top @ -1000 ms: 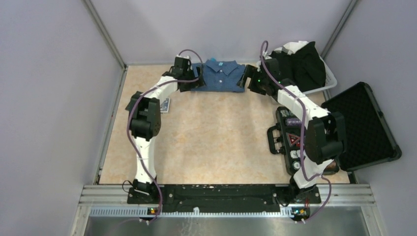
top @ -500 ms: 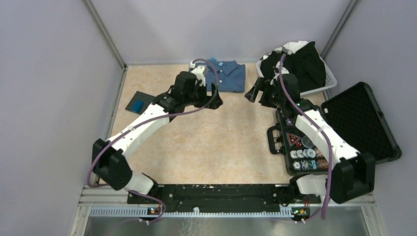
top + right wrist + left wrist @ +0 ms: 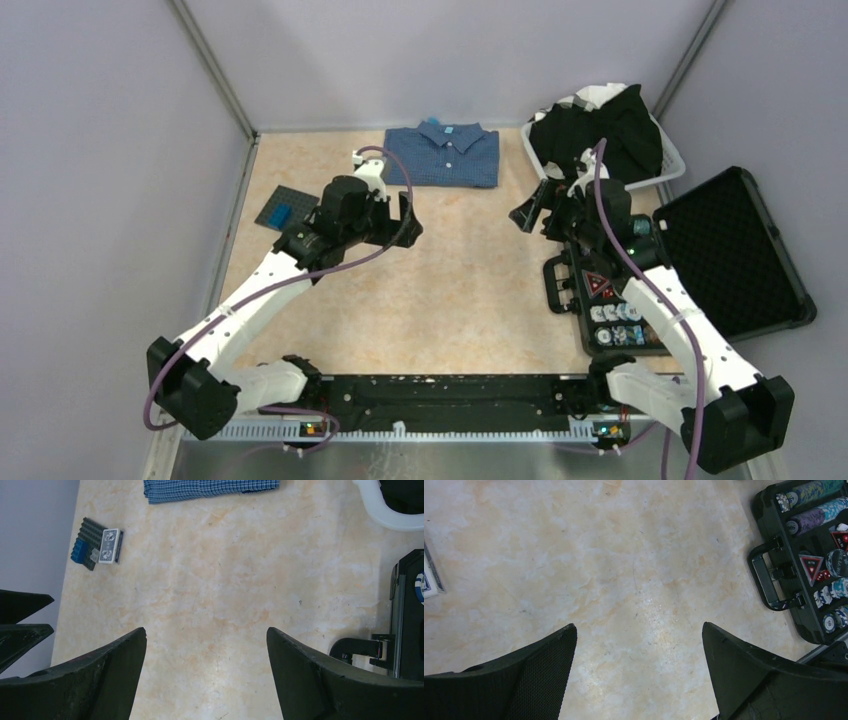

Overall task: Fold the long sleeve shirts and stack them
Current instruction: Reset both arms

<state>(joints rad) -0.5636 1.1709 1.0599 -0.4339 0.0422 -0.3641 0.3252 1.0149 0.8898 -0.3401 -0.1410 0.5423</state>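
The blue checked collared shirt [image 3: 445, 155] lies folded flat at the table's far edge; its near edge shows in the right wrist view [image 3: 210, 488]. Plain black shirts [image 3: 600, 130] are heaped in a white basket [image 3: 668, 165] at the far right. My left gripper [image 3: 408, 218] is open and empty over bare table, well in front of the blue shirt. My right gripper [image 3: 528, 212] is open and empty, near the basket's front left. Both wrist views show wide jaws with only tabletop between them, in the left [image 3: 639, 630] and in the right [image 3: 206, 632].
An open black hard case [image 3: 735, 250] with foam lining lies at the right; its tray of poker chips [image 3: 610, 300] sits beside my right arm. A dark small plate with a blue block [image 3: 281, 209] lies at the left. Grey walls enclose the table.
Both arms have pulled back from the folded blue shirt toward the table's middle, grippers open and empty. The shirt stays folded at the far edge.
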